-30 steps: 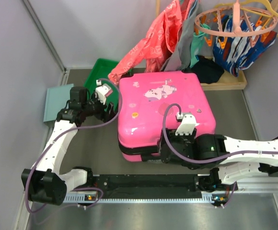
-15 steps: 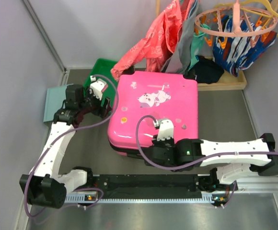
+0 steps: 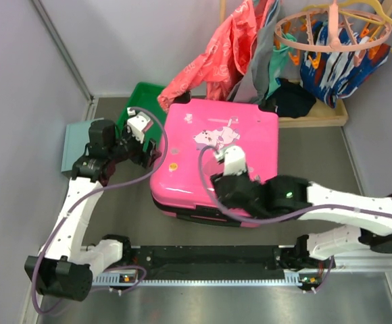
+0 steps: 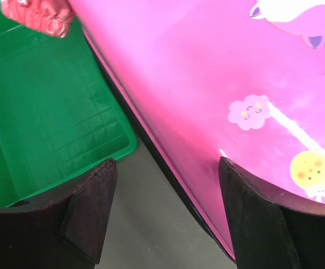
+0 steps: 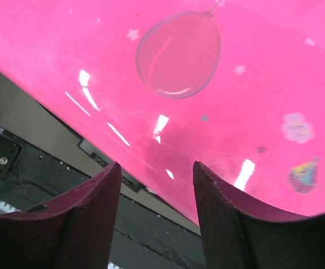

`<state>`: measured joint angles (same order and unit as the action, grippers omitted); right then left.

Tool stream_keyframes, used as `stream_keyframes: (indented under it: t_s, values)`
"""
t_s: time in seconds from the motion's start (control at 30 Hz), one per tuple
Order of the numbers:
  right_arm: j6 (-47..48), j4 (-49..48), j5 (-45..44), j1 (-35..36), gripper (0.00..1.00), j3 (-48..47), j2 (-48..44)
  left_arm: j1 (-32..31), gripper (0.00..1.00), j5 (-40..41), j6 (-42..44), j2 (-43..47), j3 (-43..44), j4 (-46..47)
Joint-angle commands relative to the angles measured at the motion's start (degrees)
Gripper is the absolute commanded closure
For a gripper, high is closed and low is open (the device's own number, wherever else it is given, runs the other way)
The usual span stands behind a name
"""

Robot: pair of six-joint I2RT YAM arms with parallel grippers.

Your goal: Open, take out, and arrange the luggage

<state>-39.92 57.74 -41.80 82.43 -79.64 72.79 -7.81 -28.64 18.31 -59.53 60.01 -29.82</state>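
The luggage point(image 3: 240, 145), a hot-pink hard-shell suitcase with white cartoon stickers, lies flat and closed in the middle of the table. Its glossy lid fills the left wrist view point(image 4: 218, 73) and the right wrist view point(image 5: 173, 67). My left gripper point(image 3: 149, 150) is at the case's left edge, open point(image 4: 167, 162), straddling the black seam and bare table. My right gripper point(image 3: 217, 192) hovers over the lid's near part, close to the front edge. It is open point(image 5: 157, 165), with a narrower gap and nothing between its fingers.
A green tray point(image 3: 136, 101) stands just left of the case, also in the left wrist view point(image 4: 39, 112). A pale-teal box point(image 3: 76, 138) lies at far left. Hanging clothes point(image 3: 213, 61), a round peg hanger point(image 3: 331, 34) and a wooden shelf point(image 3: 317, 120) crowd the back. A black rail point(image 3: 209, 258) runs along the near edge.
The luggage slid and turned to the left. My right gripper moved from its front edge up over the lid and narrowed its gap. The left gripper shifted slightly back.
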Motion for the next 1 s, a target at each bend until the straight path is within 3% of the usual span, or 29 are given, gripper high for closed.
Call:
stream_keyframes:
  t_s: [0.0, 0.1, 0.13, 0.2, 0.23, 0.3, 0.33, 0.37, 0.53, 0.77, 0.97]
  values:
    - [11.35, 1.50, 11.81, -11.54, 0.45, -4.21, -12.13, -0.27, 0.22, -4.75, 1.29, 0.82, 2.83, -1.90]
    - [15.04, 1.68, 17.26, -27.02, 0.48, -5.44, -19.16, -0.27, 0.21, -5.54, 1.65, 0.55, 3.18, -2.87]
    - [17.75, 0.98, 22.76, -31.41, 0.50, -5.36, -19.62, -0.27, 0.21, -5.81, 1.73, 0.47, 3.19, -3.05]
    - [20.22, 1.50, 30.86, -47.09, 0.50, -5.62, -19.10, -0.36, 0.21, -6.07, 2.08, 0.46, 3.45, -3.75]
    - [22.32, 2.11, 38.21, -52.32, 0.51, -5.79, -17.09, -0.36, 0.21, -5.99, 2.17, 0.46, 3.62, -4.01]
    - [25.05, 4.40, 43.53, -64.60, 0.55, -5.53, -14.01, -0.45, 0.21, -5.99, 3.14, 0.64, 4.06, -4.89]
    - [27.33, 4.84, 48.78, -68.77, 0.63, -4.23, -12.52, -0.45, 0.21, -6.16, 3.66, 0.64, 4.24, -5.94]
    - [28.14, 3.36, 51.53, -72.46, 0.64, -2.82, -12.76, -0.45, 0.21, -6.42, 4.54, 0.99, 4.41, -6.47]
    - [27.71, -4.90, 65.06, -93.73, 0.61, 12.00, -20.92, -0.54, 0.21, -8.18, 5.34, 1.96, 3.54, -7.00]
    - [29.56, -4.74, 68.08, -95.18, 0.60, 23.55, -24.28, -0.71, 0.21, -8.45, 6.65, 1.17, 2.57, -5.77]
    - [13.85, -3.60, 68.26, -95.26, 0.52, 34.88, -32.26, -0.71, 0.21, -9.06, 4.73, 1.25, 0.64, -2.00]
